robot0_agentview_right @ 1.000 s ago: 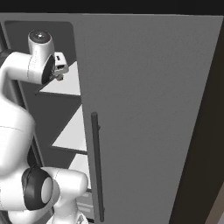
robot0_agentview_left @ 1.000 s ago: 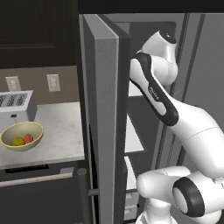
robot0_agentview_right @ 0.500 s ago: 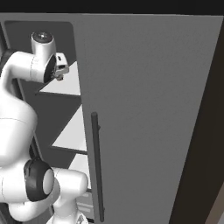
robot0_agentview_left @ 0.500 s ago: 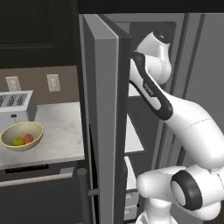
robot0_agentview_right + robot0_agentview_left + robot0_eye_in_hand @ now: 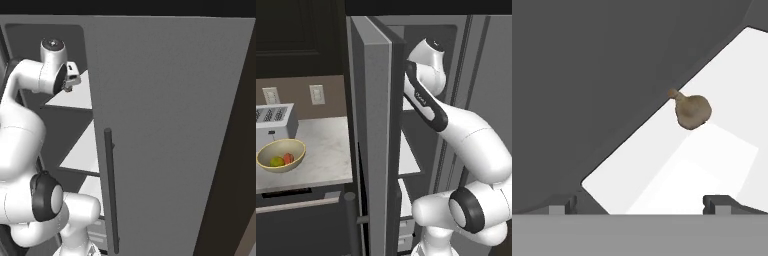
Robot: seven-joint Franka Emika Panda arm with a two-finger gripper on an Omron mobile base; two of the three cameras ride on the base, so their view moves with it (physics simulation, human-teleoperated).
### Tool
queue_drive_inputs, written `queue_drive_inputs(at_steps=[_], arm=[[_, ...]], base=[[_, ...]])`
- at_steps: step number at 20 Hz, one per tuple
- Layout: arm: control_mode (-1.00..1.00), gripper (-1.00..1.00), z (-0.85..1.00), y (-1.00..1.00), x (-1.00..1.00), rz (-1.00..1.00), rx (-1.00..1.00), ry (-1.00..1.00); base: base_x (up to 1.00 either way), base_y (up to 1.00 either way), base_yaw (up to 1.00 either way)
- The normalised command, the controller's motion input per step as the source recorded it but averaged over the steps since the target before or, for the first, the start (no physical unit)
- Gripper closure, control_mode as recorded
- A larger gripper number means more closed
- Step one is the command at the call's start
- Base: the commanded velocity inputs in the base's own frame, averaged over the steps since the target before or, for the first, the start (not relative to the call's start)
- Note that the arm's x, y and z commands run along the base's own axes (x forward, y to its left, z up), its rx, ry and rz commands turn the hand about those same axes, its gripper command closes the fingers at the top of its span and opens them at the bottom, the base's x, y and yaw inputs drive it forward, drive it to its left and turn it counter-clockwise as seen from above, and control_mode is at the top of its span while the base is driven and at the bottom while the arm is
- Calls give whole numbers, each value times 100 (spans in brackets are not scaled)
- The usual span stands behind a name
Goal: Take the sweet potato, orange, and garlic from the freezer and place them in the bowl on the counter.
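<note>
I have the arm reaching into the freezer, hand up at an upper white shelf. The claw is released, its tips spread wide with nothing between them. Ahead of it, and a little to the right in the hand view, the garlic sits alone on that shelf, close to the dark left wall, well apart from the tips. Far off to the claw's left, outside the freezer door, the bowl rests on the counter and already holds the orange and the sweet potato. So I judge this the last pick: the approach to the garlic. Next I need to push forward, centre the bulb between the tips, then close on it.
</note>
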Motion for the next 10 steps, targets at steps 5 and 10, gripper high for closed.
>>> queue_drive_inputs(at_steps=[5, 10], arm=[[-100, -100, -10, 4, 27, 1, 0, 0], [-100, -100, -2, 1, 33, 1, 0, 0]], base=[[0, 0, 0], [0, 0, 0]])
